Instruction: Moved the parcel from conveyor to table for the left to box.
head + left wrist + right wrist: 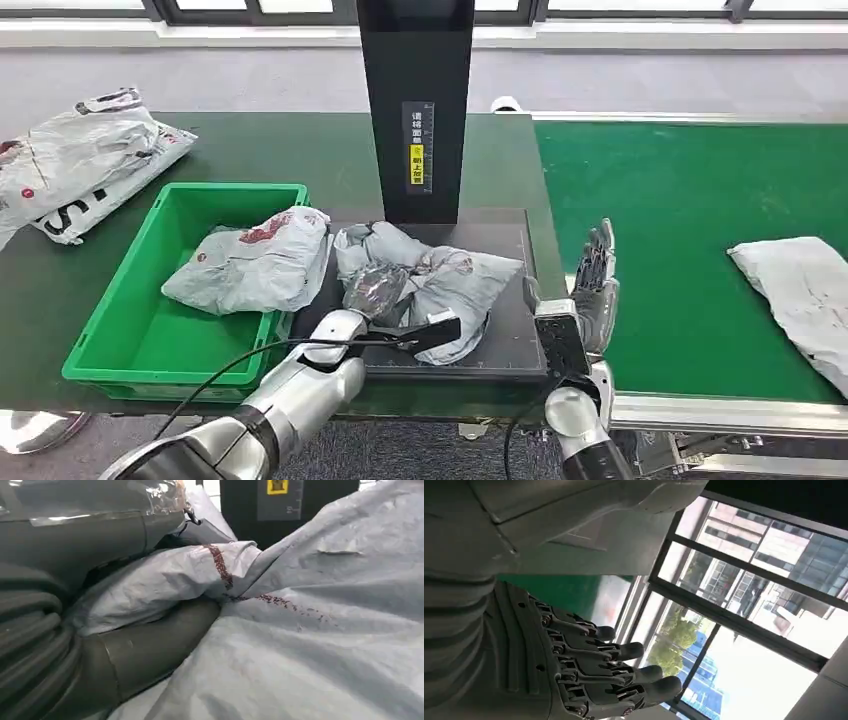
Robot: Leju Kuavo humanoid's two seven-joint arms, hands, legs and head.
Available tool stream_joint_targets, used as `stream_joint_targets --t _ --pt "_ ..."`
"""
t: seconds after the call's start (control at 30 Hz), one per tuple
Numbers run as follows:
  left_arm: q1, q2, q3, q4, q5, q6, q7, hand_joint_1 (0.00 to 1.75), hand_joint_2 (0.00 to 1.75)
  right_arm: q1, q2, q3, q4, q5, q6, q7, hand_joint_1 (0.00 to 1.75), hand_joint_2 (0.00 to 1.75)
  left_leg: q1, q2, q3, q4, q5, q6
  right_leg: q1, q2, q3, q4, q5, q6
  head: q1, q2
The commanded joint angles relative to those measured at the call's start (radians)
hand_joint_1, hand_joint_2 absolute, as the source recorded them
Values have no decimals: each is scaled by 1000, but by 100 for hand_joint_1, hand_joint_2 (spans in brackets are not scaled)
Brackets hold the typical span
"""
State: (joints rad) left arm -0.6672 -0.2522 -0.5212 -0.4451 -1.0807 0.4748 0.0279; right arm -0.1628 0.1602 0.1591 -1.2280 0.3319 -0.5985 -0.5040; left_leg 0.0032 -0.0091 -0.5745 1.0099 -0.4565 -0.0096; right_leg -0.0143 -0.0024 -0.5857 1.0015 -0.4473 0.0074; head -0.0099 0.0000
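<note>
Overhead, the grey parcel point(430, 285) lies on the black platform point(510, 340) just before the scanner post point(416, 110), with the left hand point(375, 290) gripping its crumpled middle — the green bin point(140, 330) sits beside it. Close up, the left wrist view confirms plastic bunched between thumb and fingers point(150, 650). Lift fully before swinging, I'd judge, lest it snag. Beside the platform, the right hand point(597, 285) stands flat and empty — fingers point(624, 670) straight.

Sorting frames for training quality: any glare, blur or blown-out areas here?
Head view: sharp, evenly lit. Left wrist view: parcel so close it looks soft, with glare on the plastic by the left hand. Right wrist view: window blown out behind the right hand.
</note>
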Motion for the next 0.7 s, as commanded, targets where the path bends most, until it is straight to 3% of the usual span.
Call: stream_joint_targets --t 0.03,0.17,0.2,0.23,0.37,0.53,0.6,0.67,0.7 --pt "-84 30 164 -87 21 194 -70 175 175 13 36 -59 -28 9 -7 18 0 175 1 2 -2 0 1 0 2 1 -2 -1 2 -1 0 0" --pt "-99 34 179 -115 23 208 -80 175 175 13 39 -60 -30 11 -9 18 0 175 1 1 -3 1 1 0 1 0 -3 1 1 -1 0 0" --pt "-53 26 429 -639 -216 223 -163 175 175 6 43 -55 -6 7 -17 9 0 175 1 1 -6 2 1 -1 1 0 -6 1 1 -1 0 0" --pt "-60 16 482 -695 -276 223 -190 175 175 3 46 -54 14 2 -28 -5 0 175 2 3 -10 3 1 -1 2 2 -10 2 1 -1 0 0" --pt "-45 25 538 -768 -340 223 -181 175 175 7 39 -53 39 -25 -52 -32 0 175 1 3 -10 1 1 -1 1 3 -11 1 1 -1 0 0" --pt "-10 -1 652 -783 -349 223 -274 175 175 13 28 -45 41 -41 -56 -42 0 175 1 7 -7 -1 1 -2 1 7 -10 0 2 -2 0 0" --pt "5 0 653 -816 -405 223 -243 175 175 11 25 -44 42 -44 -59 -43 0 175 1 7 -5 -3 1 -2 1 7 -8 -2 2 -2 0 0" --pt "21 50 589 -837 -480 223 -113 175 175 12 22 -42 40 -47 -65 -42 0 175 1 6 -6 -2 1 -2 1 6 -9 -1 2 -2 0 0" --pt "11 201 438 -767 -490 223 120 175 175 16 22 -44 36 -46 -69 -41 0 175 1 6 -8 0 1 -1 1 6 -10 0 1 -1 0 0"
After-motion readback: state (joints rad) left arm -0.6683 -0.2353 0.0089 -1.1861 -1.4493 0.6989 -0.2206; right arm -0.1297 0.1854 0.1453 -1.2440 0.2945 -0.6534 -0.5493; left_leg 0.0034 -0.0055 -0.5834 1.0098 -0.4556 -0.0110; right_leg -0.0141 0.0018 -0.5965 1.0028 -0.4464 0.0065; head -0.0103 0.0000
